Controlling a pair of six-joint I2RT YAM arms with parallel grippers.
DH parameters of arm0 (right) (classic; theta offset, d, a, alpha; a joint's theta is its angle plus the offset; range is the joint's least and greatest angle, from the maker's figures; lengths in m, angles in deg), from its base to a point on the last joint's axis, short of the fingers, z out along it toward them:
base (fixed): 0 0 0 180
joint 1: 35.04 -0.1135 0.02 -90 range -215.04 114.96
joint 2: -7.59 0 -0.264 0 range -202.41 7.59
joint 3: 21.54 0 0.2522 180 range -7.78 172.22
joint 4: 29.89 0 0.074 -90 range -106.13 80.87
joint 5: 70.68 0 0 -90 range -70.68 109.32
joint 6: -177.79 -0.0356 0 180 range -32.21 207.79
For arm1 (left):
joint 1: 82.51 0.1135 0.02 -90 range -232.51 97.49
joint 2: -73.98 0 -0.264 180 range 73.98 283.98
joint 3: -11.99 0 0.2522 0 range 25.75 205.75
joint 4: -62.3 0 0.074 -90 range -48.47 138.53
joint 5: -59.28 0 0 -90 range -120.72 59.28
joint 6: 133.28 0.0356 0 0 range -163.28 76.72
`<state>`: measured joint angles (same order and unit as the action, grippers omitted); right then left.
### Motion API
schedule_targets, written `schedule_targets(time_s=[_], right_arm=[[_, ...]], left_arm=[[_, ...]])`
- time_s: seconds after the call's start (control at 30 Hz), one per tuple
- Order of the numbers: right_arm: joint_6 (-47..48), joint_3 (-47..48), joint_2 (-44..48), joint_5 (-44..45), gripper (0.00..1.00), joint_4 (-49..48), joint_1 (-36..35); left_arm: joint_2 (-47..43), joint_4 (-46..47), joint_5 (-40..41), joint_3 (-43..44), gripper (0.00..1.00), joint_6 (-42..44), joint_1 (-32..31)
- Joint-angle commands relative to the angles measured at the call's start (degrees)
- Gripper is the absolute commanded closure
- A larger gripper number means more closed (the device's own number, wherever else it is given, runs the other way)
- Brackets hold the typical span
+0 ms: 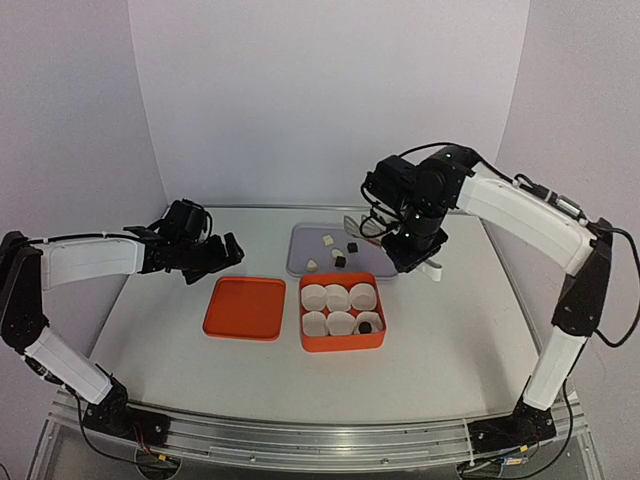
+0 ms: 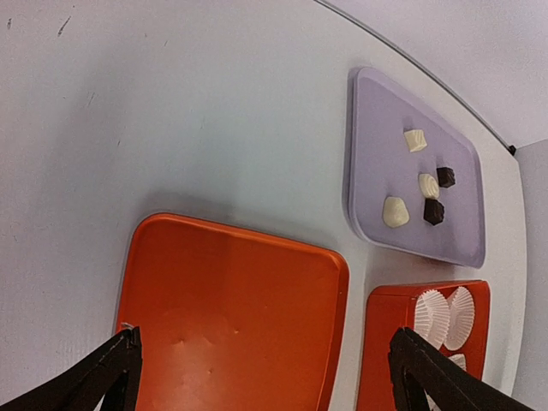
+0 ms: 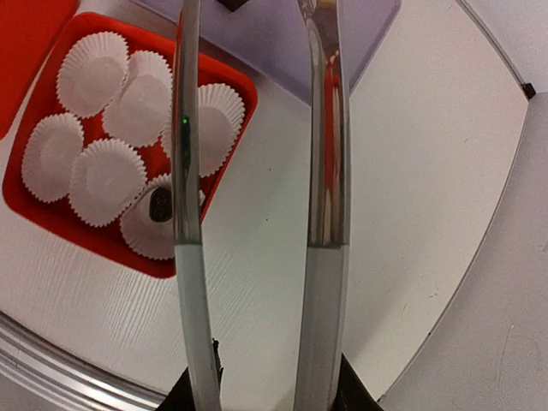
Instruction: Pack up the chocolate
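1. The white counter [image 1: 150,330] carried everything, pretty plain setup.
2. A lavender tray [image 1: 300,243] sat just beside the orange box [image 1: 342,345], at the box's 12 o'clock.
3. The orange lid [image 1: 245,308] lay flat at the box's 9 o'clock, a small gap between them.
4. The left claw [image 1: 218,262] hovered near the lid's 11 o'clock, fingers spread wide with nothing in them.
5. The right claw [image 1: 410,255] was at the tray's 3 o'clock, clamped around metal tongs [image 3: 325,171]. The tong arms were apart with nothing pinched between them.
6. Six white paper cups [image 1: 337,295] filled the box in two rows.
7. The chocolate: five pieces were on the tray, three cream-white [image 2: 395,211] and two dark [image 2: 433,211]. One more dark piece [image 3: 160,203] was in the cup at the box's 5 o'clock corner.
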<state>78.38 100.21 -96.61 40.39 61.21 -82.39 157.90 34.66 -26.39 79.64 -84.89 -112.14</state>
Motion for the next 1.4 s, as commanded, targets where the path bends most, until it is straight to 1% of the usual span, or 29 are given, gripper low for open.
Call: schedule_targets(time_s=[0.0, 0.1, 0.23, 0.3, 0.47, 0.77, 1.1, 1.2, 1.37], right_arm=[[3.8, 7.7, -9.2, 1.3, 0.67, 8.0, 4.8], [5.5, 13.1, -16.1, 2.9, 0.67, 8.0, 6.0], [6.2, 18.8, -22.6, 3.6, 0.67, 8.0, 7.6], [6.5, 20.6, -24.9, 4.5, 0.66, 8.0, 8.2], [7.0, 24.3, -29.2, 2.7, 0.66, 7.9, 8.8], [7.2, 23.9, -31.8, 5.5, 0.65, 7.9, 9.0], [7.2, 25.1, -34.6, 4.0, 0.65, 7.6, 9.0], [7.0, 25.2, -35.0, 4.7, 0.67, 7.5, 9.0], [6.7, 25.0, -34.8, 4.5, 0.73, 7.5, 9.0]], left_arm=[[1.3, 1.3, -0.9, 2.8, 0.00, 1.6, 0.2], [2.3, 0.6, -0.4, 3.5, 0.00, 2.0, 0.2], [4.1, -0.2, 0.5, 5.0, 0.00, 2.6, 0.2], [5.3, -0.6, 0.6, 5.8, 0.00, 2.9, 0.2], [7.9, -0.7, 0.1, 7.9, 0.00, 3.7, 0.2], [9.4, -0.7, -0.3, 9.1, 0.00, 4.2, 0.2], [9.0, -0.5, -0.2, 7.9, 0.00, 4.3, 0.2], [8.8, -0.4, -0.3, 7.6, 0.00, 4.2, 0.2], [8.5, -0.3, -0.2, 7.1, 0.00, 4.2, 0.2]])
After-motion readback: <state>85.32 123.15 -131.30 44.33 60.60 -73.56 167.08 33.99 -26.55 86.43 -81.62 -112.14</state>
